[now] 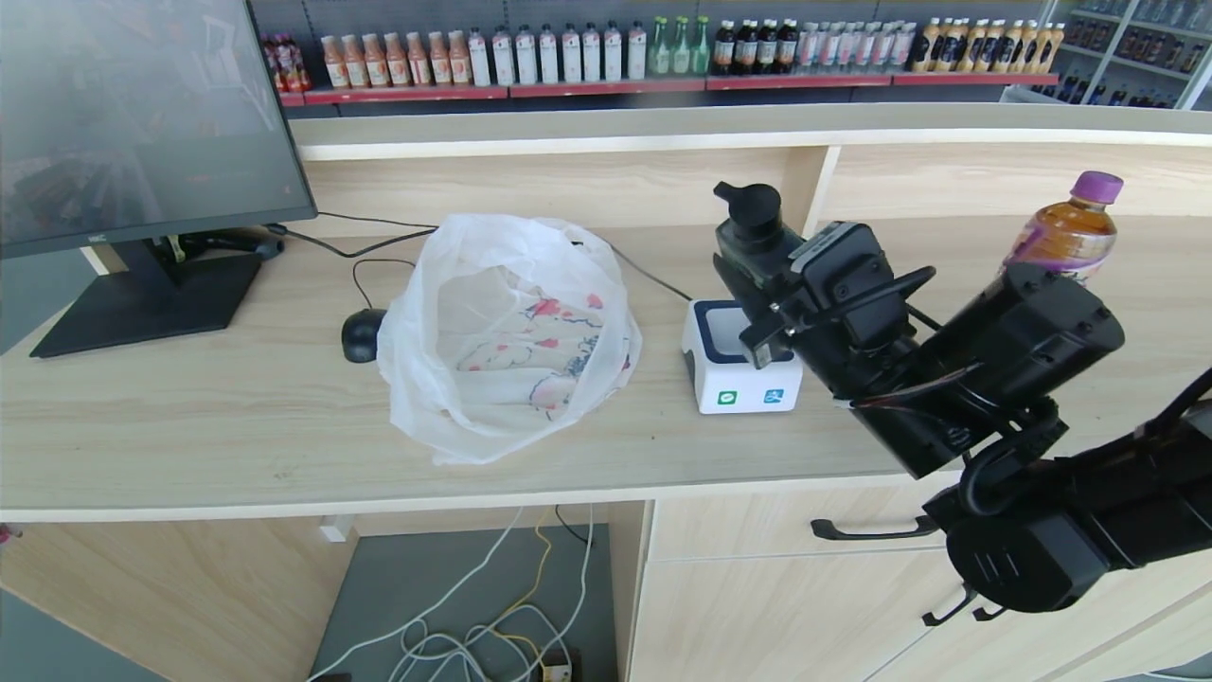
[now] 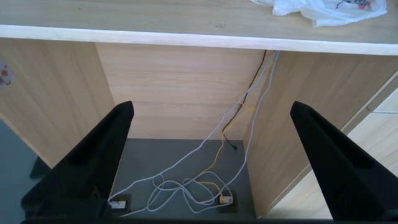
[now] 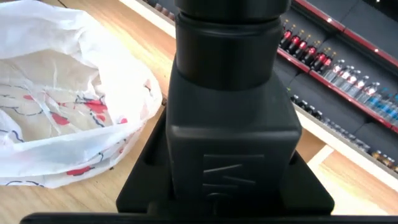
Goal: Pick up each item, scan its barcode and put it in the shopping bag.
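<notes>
Found dark bottle (image 1: pixel 753 237) pinched in right pincer (image 1: pixel 772 317), held close by white scanner (image 1: pixel 729 379) on table (image 1: pixel 189 417). Noted shopping bag (image 1: pixel 507 332) lying open just beside scanner. Recorded left pincer (image 2: pixel 211 112) spread wide, just above table level. Logged purple-capped bottle (image 1: pixel 1065 232) at far right.

We are seeing the shopping bag (image 1: pixel 507 332) lying on the counter (image 1: pixel 189 417), a mouse (image 1: pixel 362 333) sitting just left, the scanner (image 1: pixel 729 379) right; our right gripper (image 1: pixel 769 308) is holding a pump bottle (image 1: pixel 753 242) close by the scanner.
</notes>
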You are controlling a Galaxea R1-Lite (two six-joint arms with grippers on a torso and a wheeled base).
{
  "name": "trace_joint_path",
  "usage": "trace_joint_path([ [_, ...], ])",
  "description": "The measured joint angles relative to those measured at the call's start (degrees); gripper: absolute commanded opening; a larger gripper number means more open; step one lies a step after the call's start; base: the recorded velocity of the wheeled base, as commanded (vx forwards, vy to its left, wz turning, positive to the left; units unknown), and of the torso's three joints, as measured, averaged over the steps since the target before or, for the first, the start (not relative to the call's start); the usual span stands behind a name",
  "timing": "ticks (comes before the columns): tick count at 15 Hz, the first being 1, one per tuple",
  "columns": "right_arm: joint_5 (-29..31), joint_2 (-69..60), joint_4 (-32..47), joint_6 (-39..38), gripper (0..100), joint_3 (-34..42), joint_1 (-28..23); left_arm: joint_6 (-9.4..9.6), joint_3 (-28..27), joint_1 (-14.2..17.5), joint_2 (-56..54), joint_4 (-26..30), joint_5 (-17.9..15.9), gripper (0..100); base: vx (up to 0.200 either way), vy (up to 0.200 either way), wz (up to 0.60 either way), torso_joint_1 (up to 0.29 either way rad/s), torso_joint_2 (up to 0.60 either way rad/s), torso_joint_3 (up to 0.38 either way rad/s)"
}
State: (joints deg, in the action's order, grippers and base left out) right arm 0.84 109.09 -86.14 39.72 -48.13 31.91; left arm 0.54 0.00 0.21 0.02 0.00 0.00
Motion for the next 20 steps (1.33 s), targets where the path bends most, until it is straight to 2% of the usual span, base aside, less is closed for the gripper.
trace_joint_path([
  [5,1.23,-1.07,-2.43,-9.23,0,3.4,1.05,0.0,0.0,-0.07,0.0,-0.02,0.0,100,0.0,0.0,0.0,0.0,0.0,0.0],
  [9,2.44,-2.65,-2.88,-20.68,0,5.22,2.76,0.0,0.0,-0.07,0.0,0.0,0.0,100,0.0,0.0,0.0,0.0,0.0,0.0],
  [12,3.21,-4.82,-3.56,-23.65,0,10.2,2.97,0.0,0.0,-0.05,0.0,0.0,-0.02,100,0.0,0.0,0.0,0.0,0.0,0.0],
  [14,6.3,-5.88,-3.72,-25.11,0,13.24,2.91,0.06,0.0,-0.02,0.0,0.0,0.0,100,0.0,0.0,0.0,0.0,0.0,0.0],
  [16,9.42,-6.58,-3.96,-27.4,0,12.85,2.89,0.06,0.0,-0.05,0.0,0.0,0.0,100,0.0,0.0,0.0,0.0,0.0,0.0],
  [20,10.07,-7.28,-3.83,-31.7,0,12.65,2.67,0.15,0.0,-0.07,0.0,0.0,0.0,100,0.0,0.0,0.0,0.0,0.0,0.0],
])
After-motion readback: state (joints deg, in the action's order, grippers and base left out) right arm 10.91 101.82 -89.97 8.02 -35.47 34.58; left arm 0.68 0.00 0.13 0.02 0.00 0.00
